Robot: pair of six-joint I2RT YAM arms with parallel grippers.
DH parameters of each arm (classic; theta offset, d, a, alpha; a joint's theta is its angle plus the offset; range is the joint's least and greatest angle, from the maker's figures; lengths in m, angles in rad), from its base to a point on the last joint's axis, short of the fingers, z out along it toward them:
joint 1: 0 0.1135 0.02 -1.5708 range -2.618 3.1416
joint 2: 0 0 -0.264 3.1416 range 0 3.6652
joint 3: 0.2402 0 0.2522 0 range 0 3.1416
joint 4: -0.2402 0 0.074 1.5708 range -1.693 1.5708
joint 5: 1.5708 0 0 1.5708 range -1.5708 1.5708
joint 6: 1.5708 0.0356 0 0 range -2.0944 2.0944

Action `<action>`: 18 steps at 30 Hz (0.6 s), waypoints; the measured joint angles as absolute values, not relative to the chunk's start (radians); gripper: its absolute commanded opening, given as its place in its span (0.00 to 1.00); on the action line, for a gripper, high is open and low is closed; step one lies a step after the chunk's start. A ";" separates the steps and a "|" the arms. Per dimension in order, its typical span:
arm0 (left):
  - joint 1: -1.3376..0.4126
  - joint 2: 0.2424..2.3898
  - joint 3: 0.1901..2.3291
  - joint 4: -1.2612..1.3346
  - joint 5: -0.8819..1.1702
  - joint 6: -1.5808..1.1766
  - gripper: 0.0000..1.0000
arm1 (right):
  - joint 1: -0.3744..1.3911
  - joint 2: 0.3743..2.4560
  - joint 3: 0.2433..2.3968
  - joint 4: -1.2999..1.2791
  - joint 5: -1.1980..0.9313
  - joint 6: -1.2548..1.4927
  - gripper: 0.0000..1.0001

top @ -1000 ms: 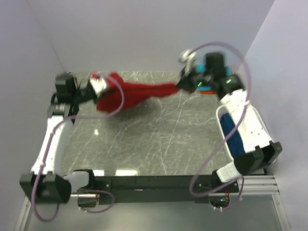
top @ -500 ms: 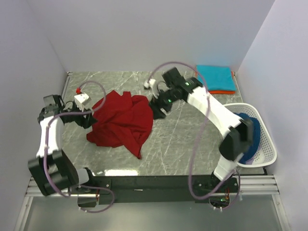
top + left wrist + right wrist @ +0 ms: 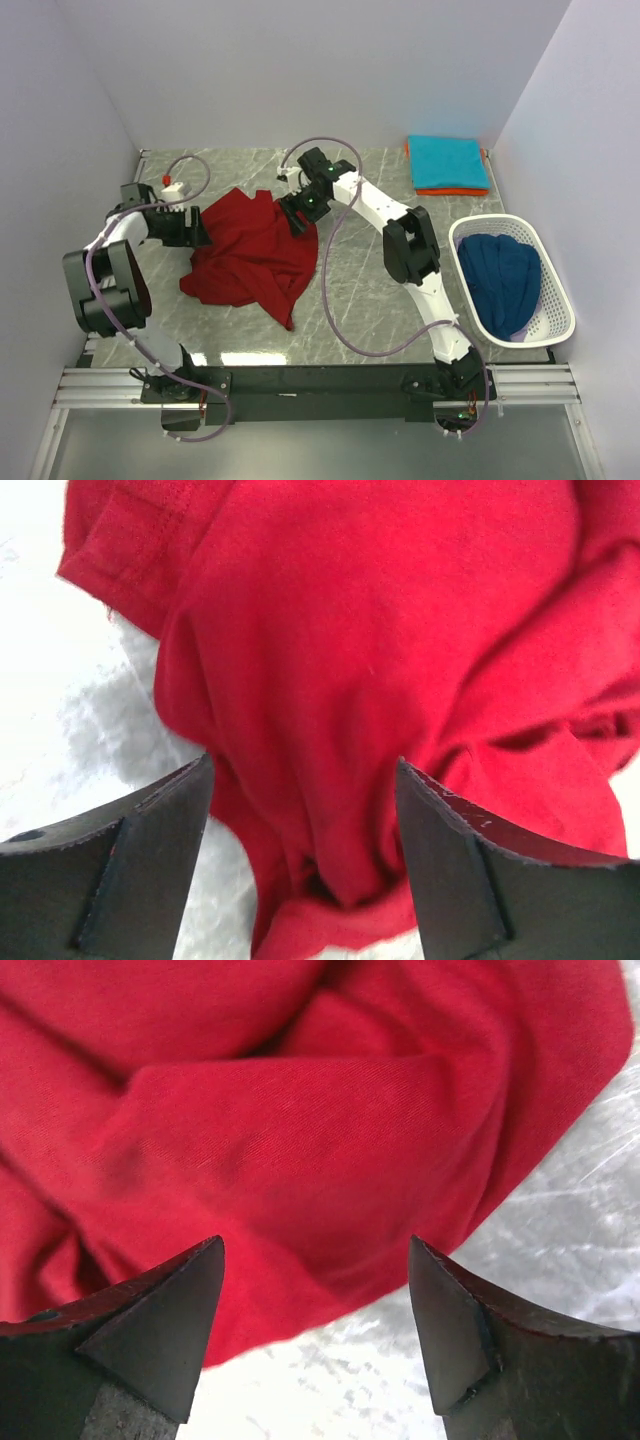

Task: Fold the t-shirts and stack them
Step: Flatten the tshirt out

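A dark red t-shirt [image 3: 255, 255] lies crumpled on the marble table, left of centre. My left gripper [image 3: 205, 230] stands open at the shirt's left edge; in its wrist view a fold of the red cloth [image 3: 380, 630] lies between the spread fingers of the gripper [image 3: 303, 765], ungripped. My right gripper [image 3: 293, 215] is open at the shirt's upper right edge, its fingers [image 3: 315, 1245] straddling the hem of the red cloth [image 3: 300, 1130] above bare table. A folded teal t-shirt [image 3: 448, 160] rests on an orange one [image 3: 455, 190] at the back right. A navy blue t-shirt [image 3: 503, 270] fills the basket.
The white mesh basket [image 3: 562, 305] stands at the right edge, beside the right arm's base. A small white block [image 3: 175, 185] on a cable is mounted on my left gripper's wrist. Walls close in the back and both sides.
Both grippers have opened and let go of the red t-shirt, which was stretched between them at the back. It has dropped into a heap, and both arms have come down to its edges.
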State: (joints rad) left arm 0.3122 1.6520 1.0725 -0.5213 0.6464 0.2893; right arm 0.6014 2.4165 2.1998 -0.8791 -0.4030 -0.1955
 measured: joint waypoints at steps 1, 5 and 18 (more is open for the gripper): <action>0.294 1.673 1.081 -0.512 0.622 0.264 0.77 | 0.601 2.428 2.202 -0.871 -0.395 -0.190 0.78; 0.238 1.776 1.148 -0.490 0.540 0.192 0.68 | 0.602 2.445 2.199 -0.856 -0.366 -0.181 0.54; 0.085 2.098 1.582 -0.521 0.427 0.098 0.01 | 0.648 2.218 1.729 -0.850 -0.368 -0.297 0.04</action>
